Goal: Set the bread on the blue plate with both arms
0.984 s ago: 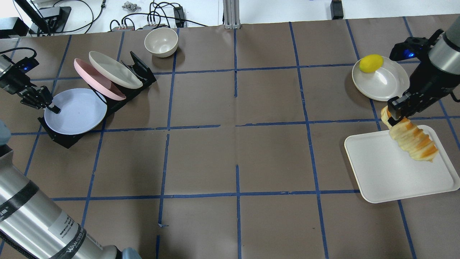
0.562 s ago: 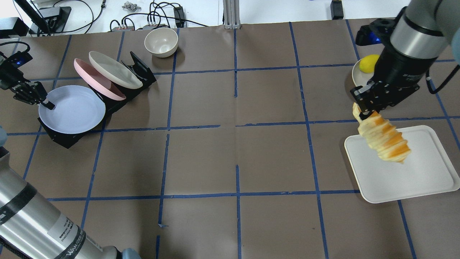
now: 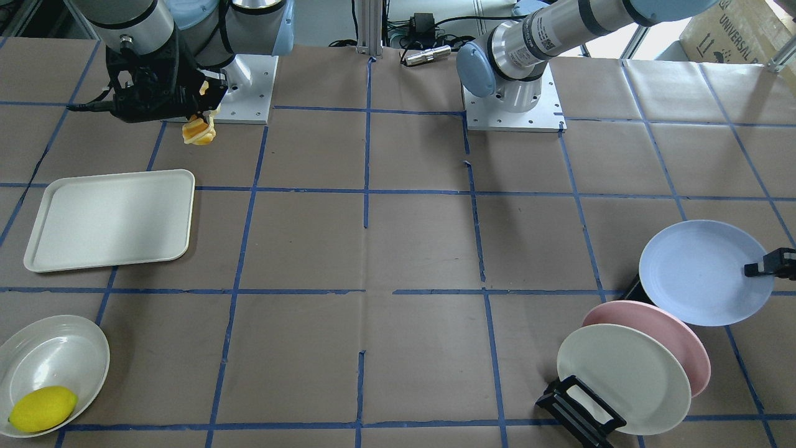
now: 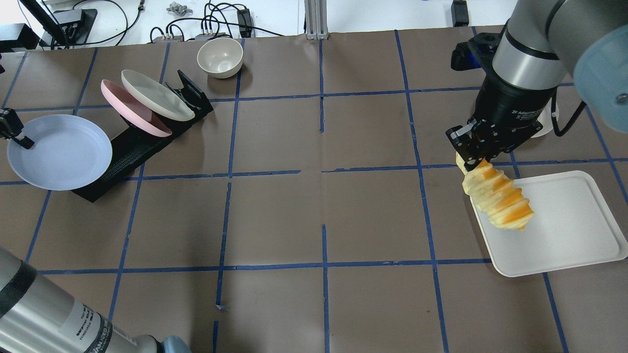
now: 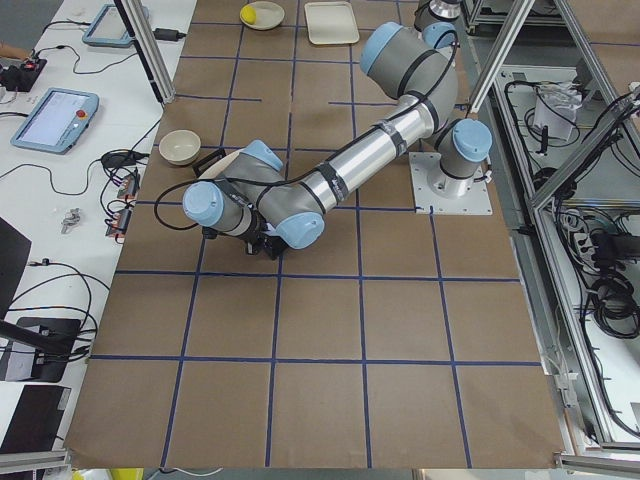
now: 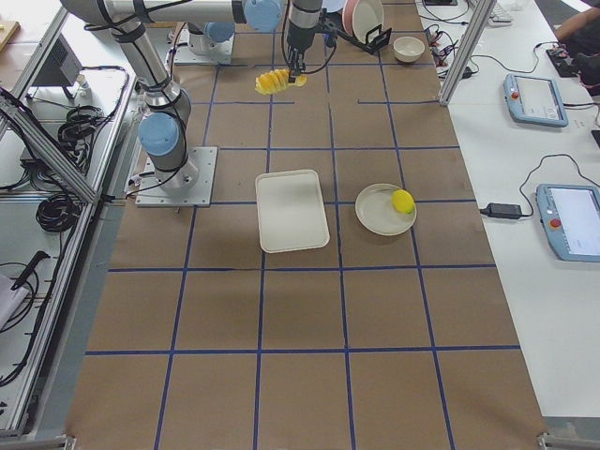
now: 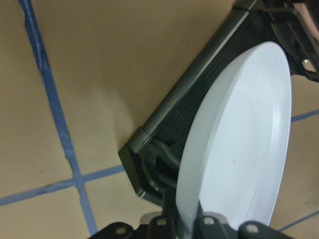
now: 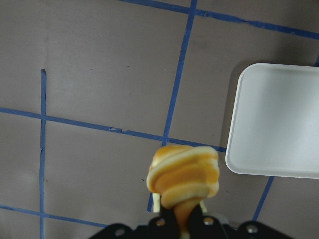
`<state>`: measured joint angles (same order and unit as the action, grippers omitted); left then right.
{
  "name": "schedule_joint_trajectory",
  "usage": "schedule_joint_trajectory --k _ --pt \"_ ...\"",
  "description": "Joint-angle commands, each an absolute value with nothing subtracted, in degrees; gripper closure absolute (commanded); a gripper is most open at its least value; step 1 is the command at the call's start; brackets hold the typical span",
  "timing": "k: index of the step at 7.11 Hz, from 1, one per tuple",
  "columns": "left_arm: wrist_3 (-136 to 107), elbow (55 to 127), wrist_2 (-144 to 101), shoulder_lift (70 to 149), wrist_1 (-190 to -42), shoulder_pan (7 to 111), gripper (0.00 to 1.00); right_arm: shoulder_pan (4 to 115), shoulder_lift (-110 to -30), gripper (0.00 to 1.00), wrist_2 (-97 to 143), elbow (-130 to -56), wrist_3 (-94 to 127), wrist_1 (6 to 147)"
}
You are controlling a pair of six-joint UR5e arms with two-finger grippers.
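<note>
The bread point(image 4: 498, 201), striped orange and cream, hangs in the air from my right gripper point(image 4: 473, 158), which is shut on its upper end over the left edge of the white tray. It also shows in the front view point(image 3: 199, 129) and the right wrist view point(image 8: 183, 174). The blue plate point(image 4: 59, 152) is held at its left rim by my left gripper point(image 4: 18, 138), which is shut on it at the table's far left. The plate is off the rack's front end and shows tilted in the left wrist view point(image 7: 239, 139).
A black plate rack point(image 4: 132, 147) holds a pink plate point(image 4: 127, 108) and a cream plate point(image 4: 157, 95). A cream bowl point(image 4: 220, 56) stands behind it. A white tray point(image 4: 564, 225) lies at the right. A lemon point(image 3: 42, 407) sits on a white plate point(image 3: 50, 348).
My right gripper has moved left with the bread, from over the tray to its left edge. My left gripper has pulled the blue plate leftward out of the rack.
</note>
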<state>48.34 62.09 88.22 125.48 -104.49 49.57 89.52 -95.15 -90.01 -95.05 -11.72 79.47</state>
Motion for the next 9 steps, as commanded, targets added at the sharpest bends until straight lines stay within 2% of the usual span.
schedule_joint_trajectory --k 1,4,7,9 --pt "47.21 63.97 88.95 118.16 -108.01 49.65 0.89 89.47 -95.01 0.90 -90.00 -95.10 -11.78 79.63" --pt "37.92 72.75 88.77 106.82 -107.40 58.84 0.89 89.39 -95.01 0.89 -90.00 -95.18 -11.86 79.54" --pt "23.95 76.37 84.23 104.94 -107.05 75.18 0.89 88.95 -95.01 0.89 -90.00 -95.62 -12.04 79.37" --pt "21.03 79.34 78.77 106.69 -99.19 83.72 0.89 88.95 -95.10 0.88 -90.00 -95.98 -12.31 79.63"
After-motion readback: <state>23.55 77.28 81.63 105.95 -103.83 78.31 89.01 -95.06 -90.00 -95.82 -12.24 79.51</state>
